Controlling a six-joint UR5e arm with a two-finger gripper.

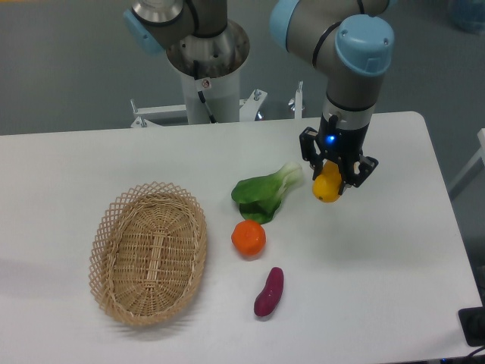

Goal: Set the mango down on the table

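Note:
The mango (327, 187) is a small yellow fruit held between the black fingers of my gripper (334, 177), which is shut on it. It hangs well above the white table (394, 250), right of centre; its underside does not touch the surface. The gripper points straight down from the arm's grey and blue wrist, and the fingers hide the fruit's upper part.
A green leafy vegetable (265, 192) lies just left of the gripper. Below it are a round orange fruit (248, 237) and a purple sweet potato (268, 292). An oval wicker basket (149, 252) stands at the left. The arm's base (206, 68) rises behind the table.

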